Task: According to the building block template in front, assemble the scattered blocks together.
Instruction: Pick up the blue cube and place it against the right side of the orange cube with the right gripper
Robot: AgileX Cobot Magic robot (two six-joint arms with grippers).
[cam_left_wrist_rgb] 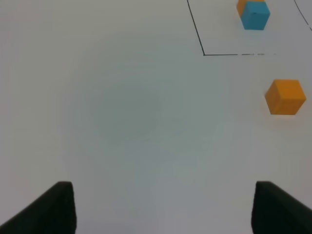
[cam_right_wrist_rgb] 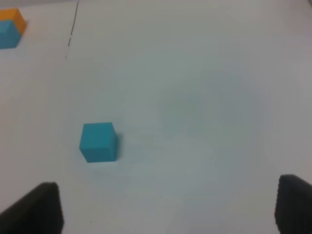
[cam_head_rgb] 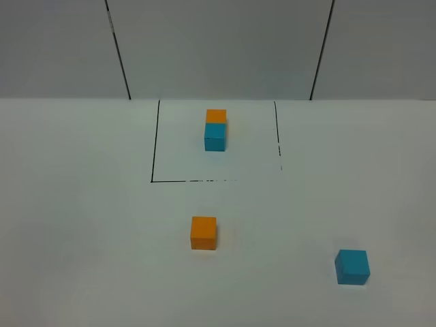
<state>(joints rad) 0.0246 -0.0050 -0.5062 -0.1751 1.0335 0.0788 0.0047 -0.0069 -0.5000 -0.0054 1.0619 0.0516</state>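
Observation:
The template is an orange cube joined behind a cyan cube, inside a thin black square outline at the back of the table. It also shows in the left wrist view and in the right wrist view. The loose orange cube sits alone in front of the outline and shows in the left wrist view. The loose cyan cube sits at the front right and shows in the right wrist view. My left gripper is open and empty. My right gripper is open and empty. Neither arm shows in the high view.
The white table meets a grey panelled wall at the back. The black outline is broken along its front and right sides.

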